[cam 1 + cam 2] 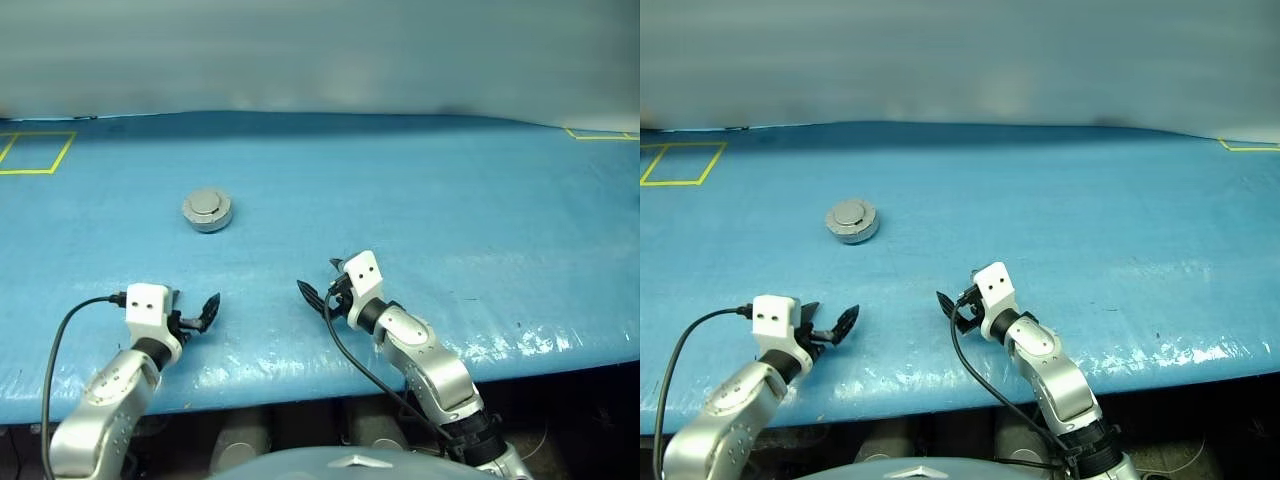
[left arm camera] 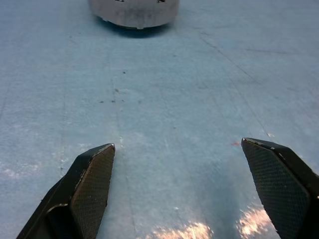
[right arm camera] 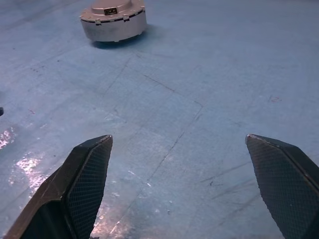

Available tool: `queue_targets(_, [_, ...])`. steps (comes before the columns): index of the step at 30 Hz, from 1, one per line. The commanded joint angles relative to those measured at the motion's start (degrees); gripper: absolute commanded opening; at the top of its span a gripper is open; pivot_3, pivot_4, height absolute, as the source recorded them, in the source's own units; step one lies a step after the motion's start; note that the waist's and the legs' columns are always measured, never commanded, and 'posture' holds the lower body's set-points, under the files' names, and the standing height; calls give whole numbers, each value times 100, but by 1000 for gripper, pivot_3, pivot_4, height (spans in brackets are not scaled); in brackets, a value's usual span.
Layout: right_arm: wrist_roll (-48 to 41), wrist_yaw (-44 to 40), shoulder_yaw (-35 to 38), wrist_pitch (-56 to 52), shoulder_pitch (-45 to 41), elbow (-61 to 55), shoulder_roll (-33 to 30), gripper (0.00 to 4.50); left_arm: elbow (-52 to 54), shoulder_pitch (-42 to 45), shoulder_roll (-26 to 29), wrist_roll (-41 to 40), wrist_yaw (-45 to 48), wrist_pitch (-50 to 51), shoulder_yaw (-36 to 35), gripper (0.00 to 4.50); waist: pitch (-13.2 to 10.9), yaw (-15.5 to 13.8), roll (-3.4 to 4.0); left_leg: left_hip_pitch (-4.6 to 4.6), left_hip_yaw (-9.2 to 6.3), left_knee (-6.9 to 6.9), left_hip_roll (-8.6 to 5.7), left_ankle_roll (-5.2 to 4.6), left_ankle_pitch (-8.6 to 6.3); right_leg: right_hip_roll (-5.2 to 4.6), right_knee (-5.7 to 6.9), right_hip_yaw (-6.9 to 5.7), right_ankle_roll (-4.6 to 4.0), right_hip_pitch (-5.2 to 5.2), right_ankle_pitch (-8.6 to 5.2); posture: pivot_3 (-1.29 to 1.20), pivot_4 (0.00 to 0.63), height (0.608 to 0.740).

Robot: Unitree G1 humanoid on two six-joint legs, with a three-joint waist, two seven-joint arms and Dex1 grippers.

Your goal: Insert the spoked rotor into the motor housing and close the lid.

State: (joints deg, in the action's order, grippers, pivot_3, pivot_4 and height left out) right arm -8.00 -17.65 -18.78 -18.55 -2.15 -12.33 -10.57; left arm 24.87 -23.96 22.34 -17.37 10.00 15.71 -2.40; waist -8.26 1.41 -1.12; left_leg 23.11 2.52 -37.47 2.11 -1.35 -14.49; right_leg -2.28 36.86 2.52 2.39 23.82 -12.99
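While the table [image 1: 420, 190] lay bare around it, the housing [image 1: 207, 210] sat lidded at eleven o'clock, well apart from both grippers, left [image 1: 195, 315] and right [image 1: 322, 285], spread empty; retreating without nudging it seemed wisest.

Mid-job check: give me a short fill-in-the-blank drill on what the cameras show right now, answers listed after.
1. The lid sits ____ on the motor housing.
2. The left gripper has its fingers ____.
3. The right gripper holds ____.
4. The tabletop is covered in a ____ sheet.

Missing words: closed; open; nothing; blue
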Motion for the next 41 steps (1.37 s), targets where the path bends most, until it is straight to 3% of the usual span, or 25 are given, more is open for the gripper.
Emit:
queue_targets(1, [66, -130, 27, 427, 55, -92, 31, 4500, 46, -91, -407, 566, -207, -965, 77, 4448, -1, -27, -2, 9, -1, 0, 0, -2, 0, 0, -1, -2, 0, 6, 0, 0, 150, 740])
queue_targets(5, [95, -328, 67, 670, 93, -55, -35, 4500, -249, -1, -609, 1138, -259, -1484, 171, 4448, -1, -43, -1, 28, -3, -4, 2, -6, 1, 17, 2, -7, 2, 24, 0, 0, 150, 740])
queue_targets(11, [50, -564, 124, 652, 147, -55, -128, 4500, -379, 133, -656, 1335, -113, -1620, 174, 4448, -2, -38, -3, 43, 1, -29, 5, -17, -4, 54, 2, -2, 17, 28, 7, 0, 150, 740])
queue_targets(41, [-28, -957, 149, 420, 155, -57, 2, 4500, -348, 326, -541, 911, 817, -1170, 43, 4448, -2, -26, -2, 39, 3, -55, 17, -19, -5, 68, 7, 1, 30, 18, 16, 0, 150, 740])
